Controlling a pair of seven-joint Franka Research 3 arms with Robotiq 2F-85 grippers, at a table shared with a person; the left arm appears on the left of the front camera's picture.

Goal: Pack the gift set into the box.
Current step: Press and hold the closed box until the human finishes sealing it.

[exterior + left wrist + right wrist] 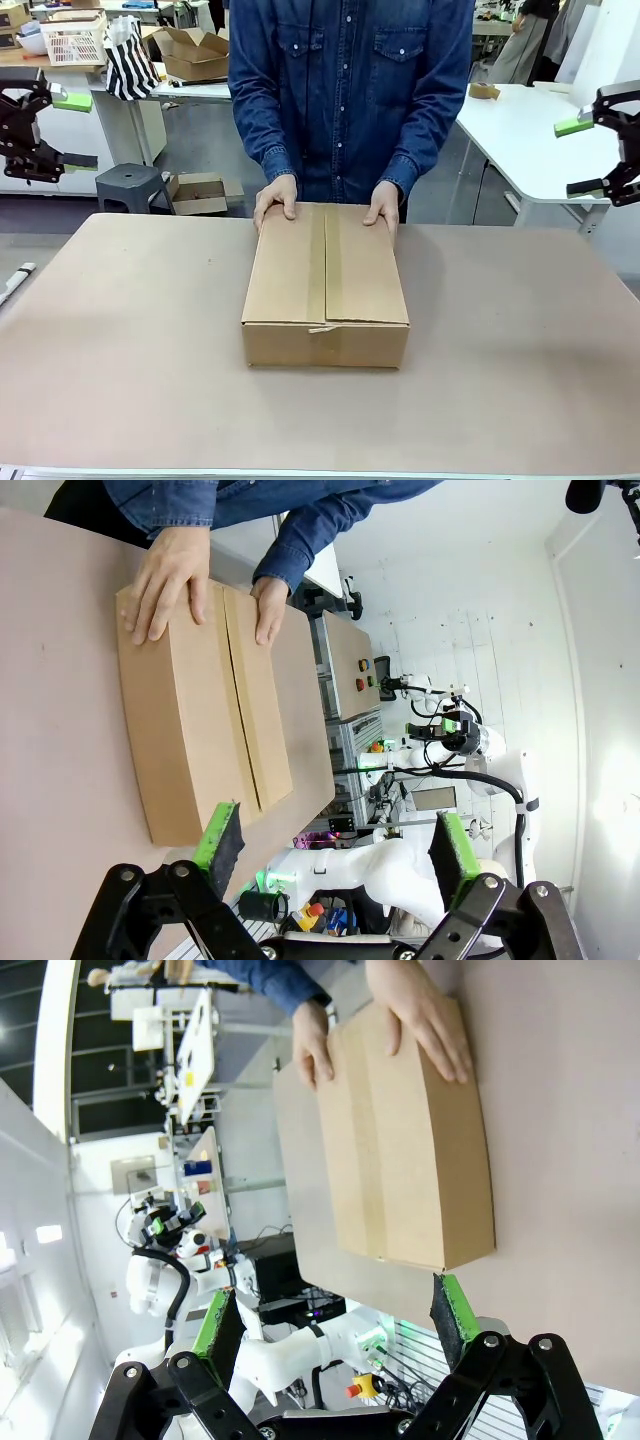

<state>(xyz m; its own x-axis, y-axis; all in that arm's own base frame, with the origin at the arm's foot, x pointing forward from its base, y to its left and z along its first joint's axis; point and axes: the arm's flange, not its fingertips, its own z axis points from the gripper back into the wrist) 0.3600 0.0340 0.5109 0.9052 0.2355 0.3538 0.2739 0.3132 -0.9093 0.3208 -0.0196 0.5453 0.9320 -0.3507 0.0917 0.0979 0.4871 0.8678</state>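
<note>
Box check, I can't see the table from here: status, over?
Left gripper and right gripper open, raised at the sides. The box mid-table, flaps closed. Person's hands resting on its far edge.

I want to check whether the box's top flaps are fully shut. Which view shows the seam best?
The front view: the box faces the camera, its centre seam running whole from the person's hands to the near edge. Both wrist views show the box sideways and at a slant, the seam foreshortened.

plain brown box (325,285); dark blue denim sleeve (262,110); beige table (120,360)
</note>
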